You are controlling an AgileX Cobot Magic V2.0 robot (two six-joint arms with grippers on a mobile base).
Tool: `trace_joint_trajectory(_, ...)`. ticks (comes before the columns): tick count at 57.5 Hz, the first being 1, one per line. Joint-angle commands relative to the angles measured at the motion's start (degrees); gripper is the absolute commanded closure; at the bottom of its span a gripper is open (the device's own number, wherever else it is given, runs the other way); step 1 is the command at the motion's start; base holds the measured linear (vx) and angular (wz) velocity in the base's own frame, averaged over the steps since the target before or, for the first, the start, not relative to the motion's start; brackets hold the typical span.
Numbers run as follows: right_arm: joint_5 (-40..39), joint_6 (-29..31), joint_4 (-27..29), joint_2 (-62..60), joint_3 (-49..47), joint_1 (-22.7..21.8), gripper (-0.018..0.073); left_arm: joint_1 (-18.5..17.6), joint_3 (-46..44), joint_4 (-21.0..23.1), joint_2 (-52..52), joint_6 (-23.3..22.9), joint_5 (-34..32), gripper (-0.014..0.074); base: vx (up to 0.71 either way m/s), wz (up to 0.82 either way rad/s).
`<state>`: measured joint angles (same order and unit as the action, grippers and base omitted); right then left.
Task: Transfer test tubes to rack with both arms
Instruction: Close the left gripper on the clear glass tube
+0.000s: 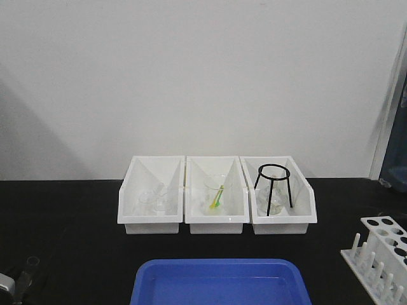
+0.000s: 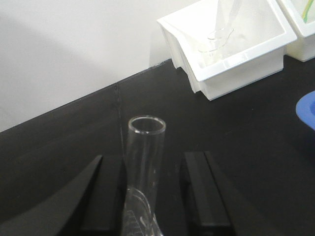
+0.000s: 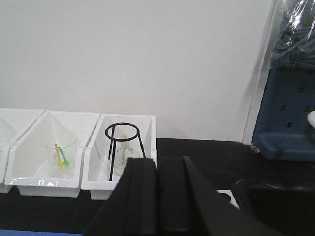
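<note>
One clear test tube (image 2: 145,162) points up between the fingers of my left gripper (image 2: 147,155). It lies close to the left finger (image 2: 110,187), and a dark gap separates it from the right finger (image 2: 194,187). The jaws stand wider than the tube. In the front view its rim (image 1: 32,260) shows at the bottom left, and I cannot tell whether it rests on the table. The white rack (image 1: 385,232) stands at the right front, and one corner of the rack (image 3: 224,196) shows beside my right gripper (image 3: 156,158). That gripper is shut on nothing.
Three white bins stand in a row at the back: the left bin (image 1: 149,225) and middle bin (image 1: 216,225) hold beakers, and the right bin (image 1: 283,225) holds a black tripod ring (image 1: 273,181). A blue tray (image 1: 219,264) lies at the front centre. A blue crate (image 3: 290,118) stands far right.
</note>
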<state>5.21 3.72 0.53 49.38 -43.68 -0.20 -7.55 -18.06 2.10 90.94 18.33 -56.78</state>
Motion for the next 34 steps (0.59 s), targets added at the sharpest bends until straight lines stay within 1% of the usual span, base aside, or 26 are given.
trace_joint_trajectory(1,-4.2,0.2,-0.1,0.0,-1.9,0.0,0.0564,-0.4,-1.5,0.5,-0.6,0.1,-5.8,0.0218,0.0,0.0)
trace_joint_trajectory(9,-4.2,0.2,-0.1,0.0,-1.9,0.0,0.0564,-0.4,-1.5,0.5,0.6,4.0,-7.4,0.0218,0.0,0.0)
trace_joint_trajectory(20,-4.1,0.2,-0.1,0.0,-1.9,0.0,0.0564,-0.4,-1.5,0.5,1.6,4.6,-8.4,0.0218,0.0,0.0)
trace_joint_trajectory(24,-4.1,0.2,-0.1,0.0,-1.9,0.0,0.0564,-0.4,-1.5,2.3,1.6,5.0,-9.5,0.0218,0.0,0.0)
trace_joint_trajectory(30,-4.0,0.2,-0.1,0.0,-1.9,0.0,0.0564,-0.4,-1.5,7.2,1.6,5.1,-11.4,0.0218,0.0,0.0)
trace_joint_trajectory(34,-4.0,0.2,-0.1,0.0,-1.9,0.0,0.0564,-0.4,-1.5,7.9,1.6,5.2,-11.3,0.0218,0.0,0.0)
